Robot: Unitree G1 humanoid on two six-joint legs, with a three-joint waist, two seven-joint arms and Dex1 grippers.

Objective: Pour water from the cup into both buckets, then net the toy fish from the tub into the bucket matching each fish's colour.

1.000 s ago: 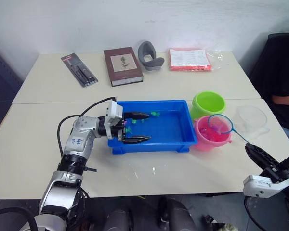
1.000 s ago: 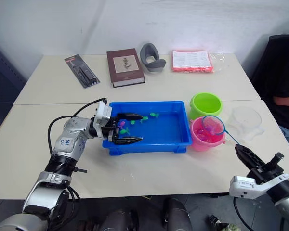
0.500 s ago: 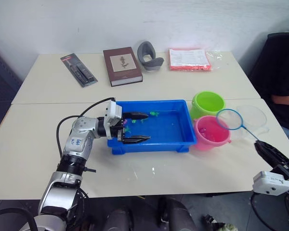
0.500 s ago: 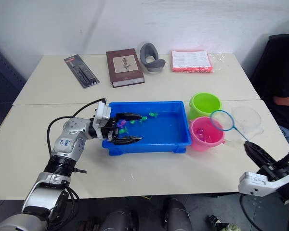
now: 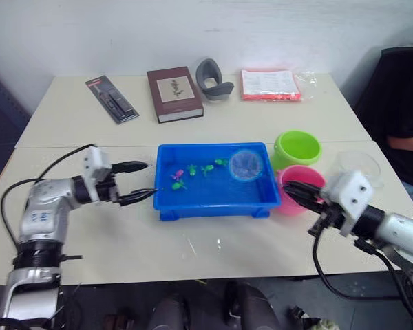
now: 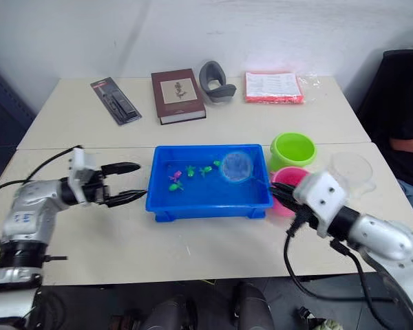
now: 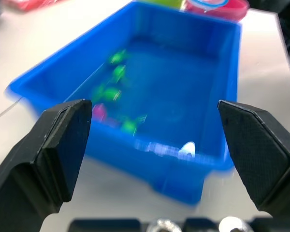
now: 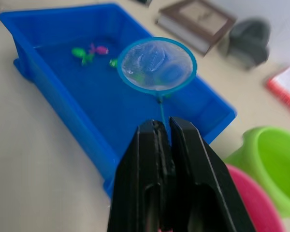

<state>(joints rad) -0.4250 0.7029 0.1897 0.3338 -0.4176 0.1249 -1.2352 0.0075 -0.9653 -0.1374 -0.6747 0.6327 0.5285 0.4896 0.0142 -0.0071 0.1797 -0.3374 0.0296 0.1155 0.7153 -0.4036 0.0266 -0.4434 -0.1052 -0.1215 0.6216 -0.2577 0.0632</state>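
The blue tub (image 5: pixel 213 205) sits mid-table with water in it, and green fish (image 5: pixel 206 168) and a pink fish (image 5: pixel 177 173) lie in its left half. My right gripper (image 5: pixel 296 190) is shut on the net's light-blue stick. It holds the light-blue net (image 5: pixel 246 163) over the tub's right end, apart from the fish (image 8: pixel 92 51). My left gripper (image 5: pixel 142 181) stands open just outside the tub's left wall, holding nothing. The green bucket (image 5: pixel 297 147) and the pink bucket (image 5: pixel 300 176) stand right of the tub, the pink one partly behind my right gripper. The clear cup (image 5: pixel 361 165) is beyond them.
At the back of the table lie a brown book (image 5: pixel 174 93), a black packaged tool (image 5: pixel 111 100), a grey curved object (image 5: pixel 213 78) and a red-edged packet of papers (image 5: pixel 270 84). A person in dark clothes (image 5: pixel 399 103) sits at the right edge.
My left gripper has pulled out of the tub to its left side, still open. My right gripper has swung the net leftwards from beside the pink bucket to over the tub.
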